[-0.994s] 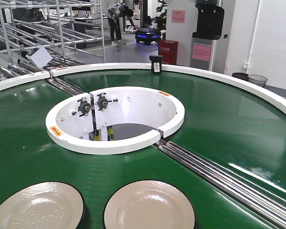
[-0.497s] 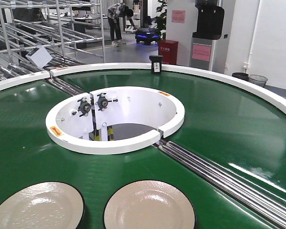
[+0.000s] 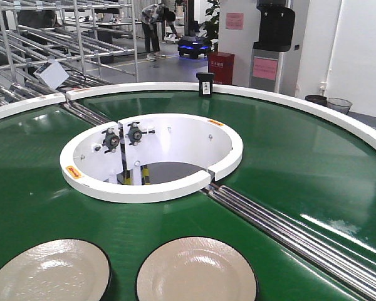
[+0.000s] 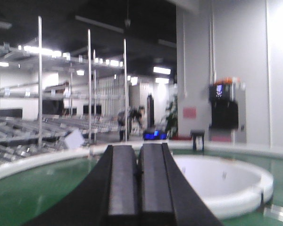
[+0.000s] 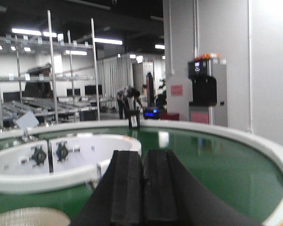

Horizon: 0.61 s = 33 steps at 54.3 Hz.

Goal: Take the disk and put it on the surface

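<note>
Pose: both level over green belt | left end effector closed, empty | right end effector closed, empty

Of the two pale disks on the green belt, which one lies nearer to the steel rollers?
The right disk. It sits on the side of the green belt where the steel rollers cross it, while the left disk lies beyond it, farther from them.

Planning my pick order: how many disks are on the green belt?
2. The left disk lies at the frame's bottom left, the right disk beside it, apart. Others may sit out of view.
</note>
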{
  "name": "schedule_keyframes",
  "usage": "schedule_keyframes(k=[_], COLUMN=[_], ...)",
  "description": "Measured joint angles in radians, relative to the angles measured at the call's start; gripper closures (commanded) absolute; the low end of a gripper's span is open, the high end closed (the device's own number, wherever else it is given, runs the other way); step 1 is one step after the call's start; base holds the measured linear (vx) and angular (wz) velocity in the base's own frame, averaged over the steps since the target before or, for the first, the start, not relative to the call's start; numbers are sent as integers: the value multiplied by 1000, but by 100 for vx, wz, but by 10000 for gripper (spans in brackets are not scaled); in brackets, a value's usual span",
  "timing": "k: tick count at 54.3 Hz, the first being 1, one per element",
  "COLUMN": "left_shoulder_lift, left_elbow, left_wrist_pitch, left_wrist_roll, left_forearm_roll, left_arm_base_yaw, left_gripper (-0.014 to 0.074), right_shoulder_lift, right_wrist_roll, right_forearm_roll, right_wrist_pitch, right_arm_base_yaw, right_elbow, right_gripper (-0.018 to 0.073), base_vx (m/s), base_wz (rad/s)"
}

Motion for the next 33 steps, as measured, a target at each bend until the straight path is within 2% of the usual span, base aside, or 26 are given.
schedule_keyframes(k=[10,20,25,33], left_shoulder_lift=[29,234,342,519], left_elbow=[-270,-596,-676,-699], left_wrist_pitch=[54,195,265,338], left_wrist_roll=[-27,-27,-27,-27], left_forearm_roll=[-2,-2,-1,-1], left_arm_base_yaw=[0,0,0,0], left_gripper=[595,595,594,594], right_shoulder_lift=[107,337,456,636], right_wrist_roll=[0,-23,-25,-28], right_forearm_roll=[0,-7,-8,-8], right_wrist_pitch=[86,152,155,156], right_arm_base_yaw=[0,0,0,0], right_elbow=[-243,-463,-517,-535], right_gripper=[567,567,566,555], base_vx=[0,0,0,0], base_wz=[0,0,0,0])
